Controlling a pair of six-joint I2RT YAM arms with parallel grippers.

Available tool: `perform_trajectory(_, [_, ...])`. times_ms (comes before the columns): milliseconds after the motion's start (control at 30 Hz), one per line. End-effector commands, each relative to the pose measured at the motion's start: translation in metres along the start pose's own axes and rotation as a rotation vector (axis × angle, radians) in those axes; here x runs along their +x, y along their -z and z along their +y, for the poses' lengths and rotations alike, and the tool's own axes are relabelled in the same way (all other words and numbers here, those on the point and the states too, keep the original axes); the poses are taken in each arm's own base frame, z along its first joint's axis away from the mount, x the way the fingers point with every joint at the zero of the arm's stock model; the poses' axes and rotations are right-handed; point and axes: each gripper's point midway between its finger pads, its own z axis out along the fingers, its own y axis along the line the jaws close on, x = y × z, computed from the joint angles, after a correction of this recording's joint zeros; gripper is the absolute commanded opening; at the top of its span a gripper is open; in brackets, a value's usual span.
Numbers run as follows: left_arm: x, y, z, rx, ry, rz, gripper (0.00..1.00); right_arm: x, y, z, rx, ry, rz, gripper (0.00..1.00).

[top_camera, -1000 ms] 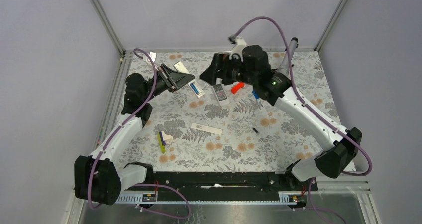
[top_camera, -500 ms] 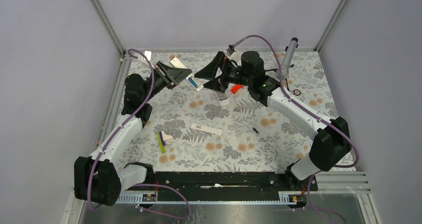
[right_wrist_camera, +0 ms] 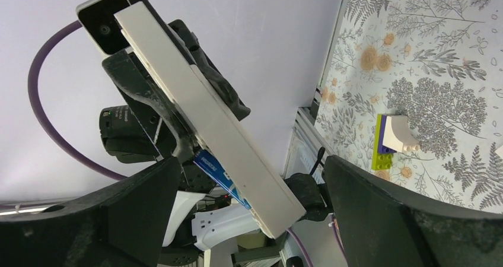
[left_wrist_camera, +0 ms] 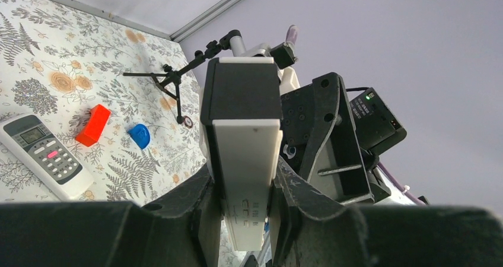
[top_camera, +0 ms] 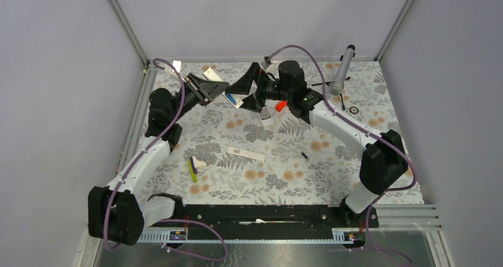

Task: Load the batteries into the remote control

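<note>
As left hand (left_wrist_camera: 245, 199) clamps white slab (left_wrist_camera: 246, 151), right hand (top_camera: 247, 95) spread

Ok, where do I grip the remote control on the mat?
Probably across its narrow width at the button section, coming straight down from above: the remote control lies flat, face up, so only its two long edges are free to pinch. The red block sits near one edge but apart.

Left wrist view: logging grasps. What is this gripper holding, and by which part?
The left gripper clamps a flat white slab by its side edges, around its middle; an end juts out on each side.
</note>
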Motion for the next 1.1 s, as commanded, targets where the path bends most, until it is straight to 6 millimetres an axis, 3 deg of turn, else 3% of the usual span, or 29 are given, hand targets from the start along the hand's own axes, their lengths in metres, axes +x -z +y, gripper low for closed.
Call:
perform_trajectory(0, [-0.008, 0.002, -0.024, 0.069, -0.082, -0.035, 0.02, 0.001, -0.001, 0.034, -0.076, 0.033, 0.022, 0.99])
perform_trajectory(233, [-0.009, 0.002, -0.023, 0.061, -0.084, -0.036, 0.02, 0.005, -0.005, 0.027, -0.064, 0.025, 0.05, 0.9])
perform_trajectory(667, [-0.011, 0.0, -0.021, 0.047, -0.067, -0.038, 0.02, 0.009, -0.007, 0.022, -0.079, 0.02, 0.072, 0.59])
perform_trajectory(967, [-0.012, -0.002, -0.027, 0.061, -0.003, -0.034, 0.02, 0.009, -0.007, 0.018, -0.072, 0.046, 0.06, 0.58])
perform_trajectory(1067, [-0.013, -0.002, -0.029, 0.062, -0.007, -0.033, 0.02, 0.006, -0.004, 0.022, -0.081, 0.089, 0.039, 0.67])
